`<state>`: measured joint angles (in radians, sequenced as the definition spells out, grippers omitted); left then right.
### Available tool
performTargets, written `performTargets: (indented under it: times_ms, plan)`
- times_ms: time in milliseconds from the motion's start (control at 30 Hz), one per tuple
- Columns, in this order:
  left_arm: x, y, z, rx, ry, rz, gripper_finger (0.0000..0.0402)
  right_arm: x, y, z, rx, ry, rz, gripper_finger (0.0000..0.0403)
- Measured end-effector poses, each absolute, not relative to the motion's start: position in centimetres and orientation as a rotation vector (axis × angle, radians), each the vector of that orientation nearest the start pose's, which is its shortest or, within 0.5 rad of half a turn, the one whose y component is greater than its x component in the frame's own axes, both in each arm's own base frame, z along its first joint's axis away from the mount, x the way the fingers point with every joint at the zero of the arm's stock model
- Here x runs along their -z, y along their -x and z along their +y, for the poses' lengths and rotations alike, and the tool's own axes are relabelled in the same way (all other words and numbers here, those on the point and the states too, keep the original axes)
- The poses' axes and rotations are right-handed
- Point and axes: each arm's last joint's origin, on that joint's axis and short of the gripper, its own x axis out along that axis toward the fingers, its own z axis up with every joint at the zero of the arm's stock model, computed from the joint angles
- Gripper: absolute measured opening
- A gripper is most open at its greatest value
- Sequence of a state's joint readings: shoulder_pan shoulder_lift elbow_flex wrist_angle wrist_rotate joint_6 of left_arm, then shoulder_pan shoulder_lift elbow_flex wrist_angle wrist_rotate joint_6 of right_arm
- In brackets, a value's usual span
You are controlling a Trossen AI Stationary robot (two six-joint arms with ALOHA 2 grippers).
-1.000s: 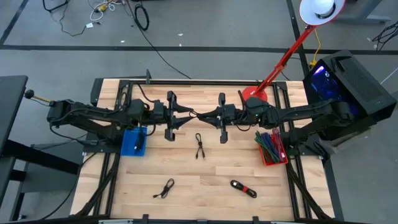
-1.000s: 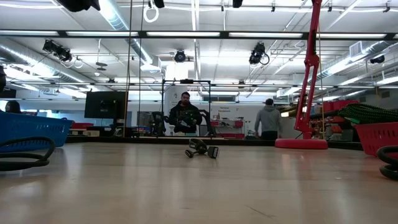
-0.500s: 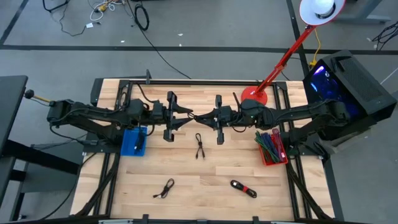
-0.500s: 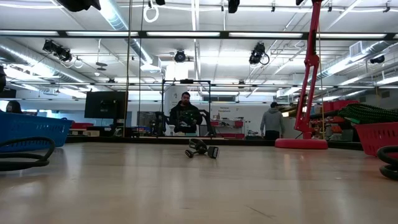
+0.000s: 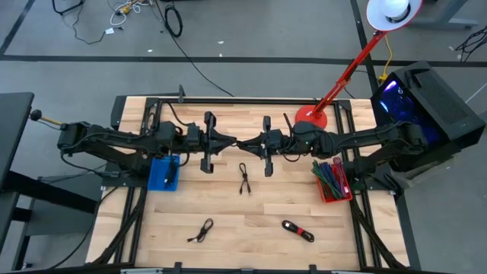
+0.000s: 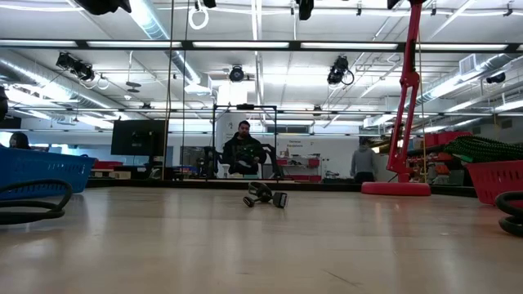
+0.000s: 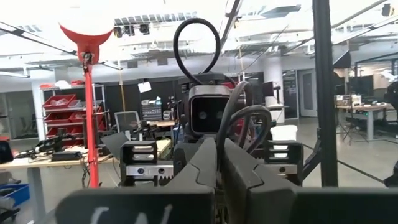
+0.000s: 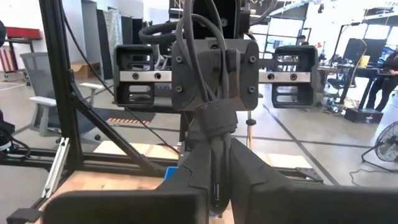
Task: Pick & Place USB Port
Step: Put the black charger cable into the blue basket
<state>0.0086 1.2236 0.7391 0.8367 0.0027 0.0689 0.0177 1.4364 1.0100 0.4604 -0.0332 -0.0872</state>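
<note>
Both arms hang over the back half of the table, the left gripper (image 5: 230, 141) and right gripper (image 5: 245, 143) nose to nose, each with its fingers pressed together on the same black cable. Another black USB cable (image 5: 243, 179) lies on the wood just in front of them, untouched.

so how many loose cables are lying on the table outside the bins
3: a black cable mid-table just below the end effectors, a black cable nearer the front left, and a black-and-red cable at front right. Others fill the red bin; the blue bin may hide more.
</note>
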Motion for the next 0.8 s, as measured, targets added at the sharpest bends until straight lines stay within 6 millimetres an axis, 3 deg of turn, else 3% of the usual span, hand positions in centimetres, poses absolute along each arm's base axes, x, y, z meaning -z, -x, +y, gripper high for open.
performTargets:
  times_ms: [233,433,700,800]
  plan:
    - [-32.1,-26.6,0.4,-0.082,-0.075,-0.309,0.0006,-32.0,-32.9,0.5,-0.041,0.071,-0.018,0.0103]
    - [-31.6,-25.7,0.5,-0.156,-0.048,-0.146,0.0006,-32.4,-31.6,-0.3,-0.008,0.084,0.057,0.0147]
    - [-31.5,-21.0,-1.1,-0.312,0.024,0.113,0.0006,-33.5,-28.1,-1.1,0.203,0.112,0.216,0.0154]
    - [-31.1,-18.9,-1.8,-0.353,0.081,0.199,0.0006,-33.0,-27.3,-1.3,0.273,0.131,0.313,0.0149]
